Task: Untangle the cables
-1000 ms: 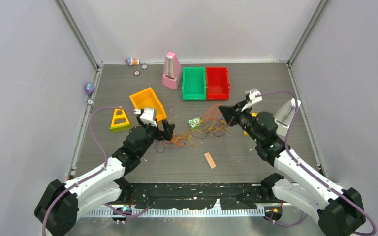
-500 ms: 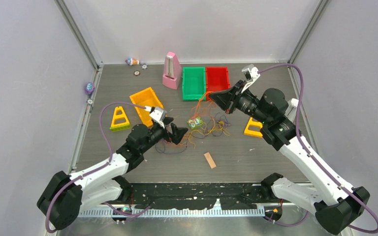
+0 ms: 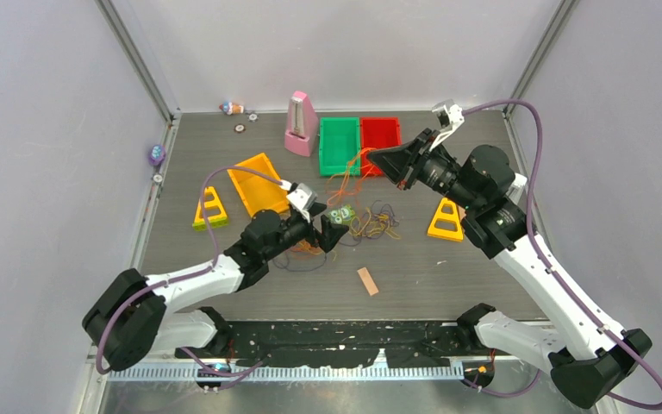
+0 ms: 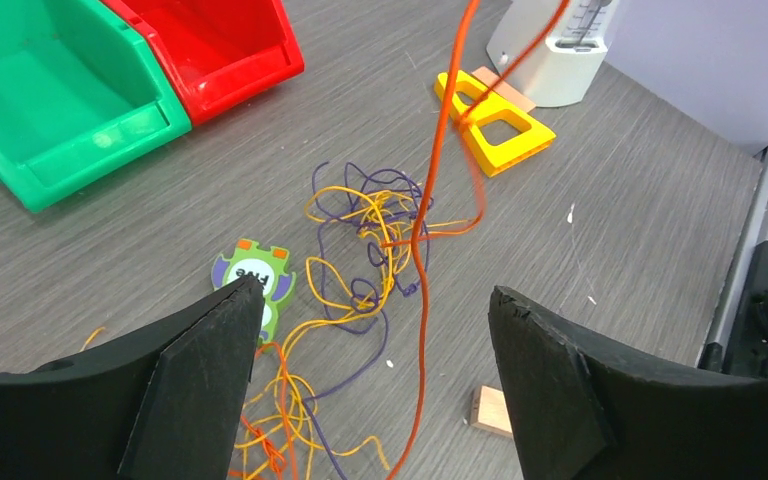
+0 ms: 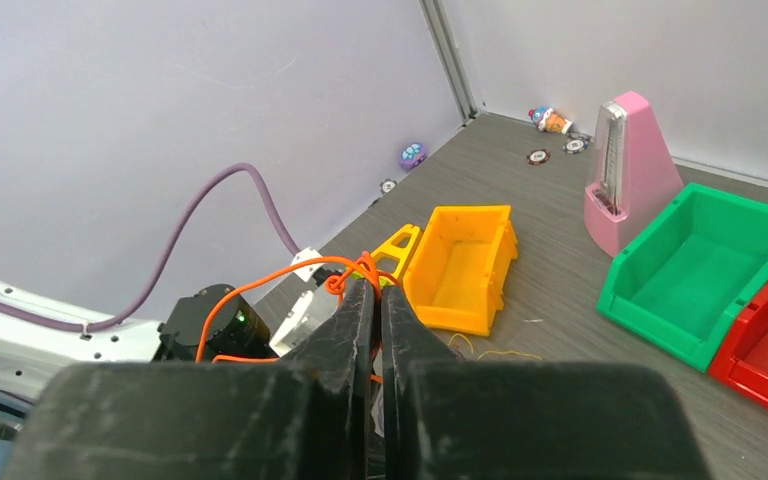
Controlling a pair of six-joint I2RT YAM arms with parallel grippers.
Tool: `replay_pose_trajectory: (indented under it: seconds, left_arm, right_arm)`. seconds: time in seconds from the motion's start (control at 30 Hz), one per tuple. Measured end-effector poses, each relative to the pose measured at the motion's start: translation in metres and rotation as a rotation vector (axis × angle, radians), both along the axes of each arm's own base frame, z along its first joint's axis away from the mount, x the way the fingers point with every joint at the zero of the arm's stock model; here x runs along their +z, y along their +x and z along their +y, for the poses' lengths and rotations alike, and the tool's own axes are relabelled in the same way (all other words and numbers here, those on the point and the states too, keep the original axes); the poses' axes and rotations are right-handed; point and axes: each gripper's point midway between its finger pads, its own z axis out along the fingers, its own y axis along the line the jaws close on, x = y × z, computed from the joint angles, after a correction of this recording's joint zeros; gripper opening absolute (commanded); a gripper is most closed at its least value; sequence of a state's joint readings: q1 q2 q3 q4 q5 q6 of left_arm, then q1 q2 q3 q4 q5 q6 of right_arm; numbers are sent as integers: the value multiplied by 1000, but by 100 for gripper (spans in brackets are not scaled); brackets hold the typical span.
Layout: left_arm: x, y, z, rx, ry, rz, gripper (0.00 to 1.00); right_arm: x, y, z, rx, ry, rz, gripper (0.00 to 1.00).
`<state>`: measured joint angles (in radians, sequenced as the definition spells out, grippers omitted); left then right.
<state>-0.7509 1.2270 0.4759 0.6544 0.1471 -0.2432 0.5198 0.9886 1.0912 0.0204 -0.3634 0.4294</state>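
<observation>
The cables (image 3: 369,222) lie as a loose tangle of orange, yellow and purple strands mid-table, also seen in the left wrist view (image 4: 370,240). My right gripper (image 3: 376,159) hangs high in front of the bins, shut on an orange cable (image 5: 345,268) that loops out past its tips (image 5: 370,285). That orange strand (image 4: 438,170) runs slack from the tangle upward. My left gripper (image 3: 332,233) is above the middle of the tangle. It is open (image 4: 375,295), and the orange strand passes between its fingers without touching them.
Green bin (image 3: 338,145) and red bin (image 3: 381,142) stand at the back, with a pink metronome (image 3: 300,125) to their left. An orange bin (image 3: 259,183), two yellow triangles (image 3: 210,209) (image 3: 445,220), a green toy tile (image 3: 340,214) and a wooden block (image 3: 367,280) surround the tangle.
My right gripper has risen and moved back toward the bins, drawing the orange cable up out of the tangle. My left gripper has moved right, over the tangle.
</observation>
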Motion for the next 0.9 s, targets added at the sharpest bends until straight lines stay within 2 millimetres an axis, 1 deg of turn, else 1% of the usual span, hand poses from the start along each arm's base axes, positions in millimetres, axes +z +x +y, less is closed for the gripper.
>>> replay_pose_trajectory:
  seconds: [0.03,0.1,0.23,0.3,0.37,0.4,0.43,0.47,0.5,0.53,0.6,0.63,0.67,0.7,0.73,0.77,0.8,0.83,0.9]
  left_arm:
    - [-2,2,-2,-4,5,2,74]
    - [-2,4,-5,-4,4,-5,70]
    - [3,9,-9,-3,-8,-20,67]
    - [9,14,-12,1,-16,-27,65]
    - [16,20,-16,9,-26,-34,49]
    - [19,22,-18,12,-37,-33,35]
    - [21,24,-20,13,-43,-30,19]
    - [22,25,-21,15,-44,-30,5]
    - [22,27,-23,18,-49,-23,0]
    - [22,29,-24,22,-50,-19,0]
    - [20,32,-22,38,-43,-20,0]
    - [20,33,-20,50,-41,-20,0]
    - [20,34,-19,57,-39,-21,0]
    - [20,34,-17,68,-36,-22,0]
    - [20,33,-13,80,-26,-20,0]
    - [21,33,-10,89,-21,-20,0]
    - [23,32,-7,96,-15,-19,0]
    - [24,31,-4,104,-1,-12,0]
    - [25,30,-1,113,21,5,0]
  right_arm:
    - [2,0,-1,-4,4,-3,5]
    - [5,1,-1,-10,10,-1,5]
    - [5,2,-3,-24,18,9,5]
    - [4,4,-3,-32,18,14,5]
    - [4,5,-4,-41,20,18,5]
    - [4,5,-5,-45,20,20,5]
    - [3,6,-5,-50,19,22,7]
    - [1,7,-6,-53,18,26,9]
    - [-1,8,-6,-60,16,29,13]
    - [-4,9,-7,-67,13,35,16]
    - [-17,13,-11,-102,-1,57,26]
    - [-27,15,-14,-127,-14,74,40]
    - [-39,18,-20,-161,-29,93,50]
    - [-52,20,-26,-199,-47,114,66]
    - [-75,26,-37,-269,-83,146,79]
    - [-81,25,-42,-295,-86,158,84]
    - [-96,28,-51,-347,-105,178,91]
    - [-109,30,-60,-395,-121,196,92]
    - [-145,30,-80,-492,-175,248,95]
